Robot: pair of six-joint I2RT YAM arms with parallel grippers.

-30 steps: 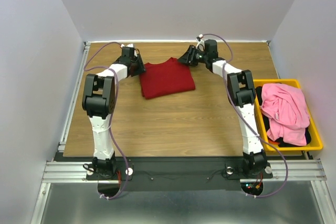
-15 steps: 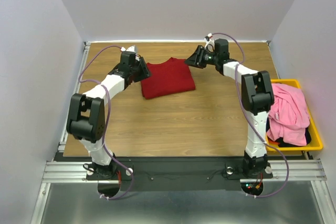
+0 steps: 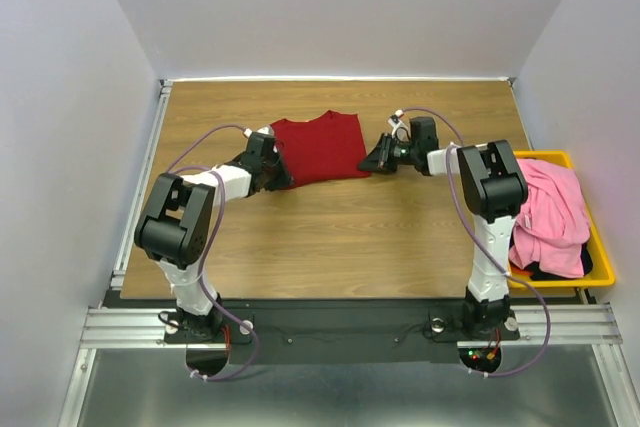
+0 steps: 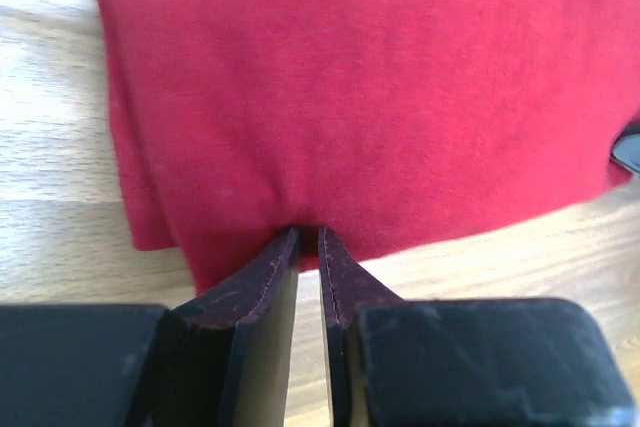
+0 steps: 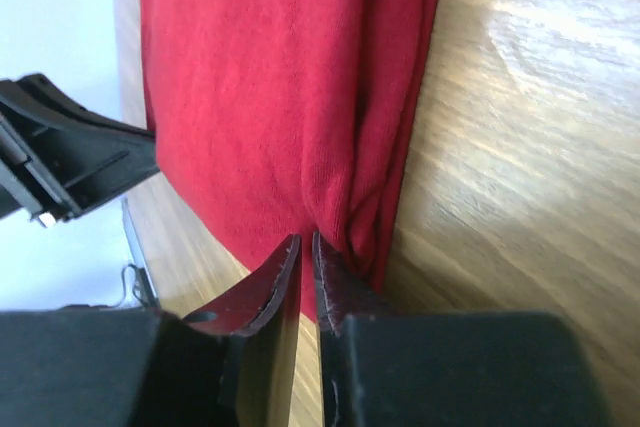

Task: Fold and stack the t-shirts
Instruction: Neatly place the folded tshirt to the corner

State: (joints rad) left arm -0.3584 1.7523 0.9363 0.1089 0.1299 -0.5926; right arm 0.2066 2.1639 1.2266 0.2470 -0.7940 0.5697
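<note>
Two ends of the near edge of the dark red t-shirt (image 3: 320, 145) are pinched: left gripper (image 4: 308, 233) clamps the left end, right gripper (image 5: 301, 239) the right end. The shirt lies folded on the table (image 3: 330, 232)

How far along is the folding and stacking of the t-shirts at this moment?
Done: the dark red t-shirt lies partly folded, with its side edges doubled over. In hand: the left gripper and the right gripper each pinch its near edge, probably for another fold. Left: the pink t-shirt and a black garment lie crumpled in the yellow bin. Nothing is stacked yet.
</note>
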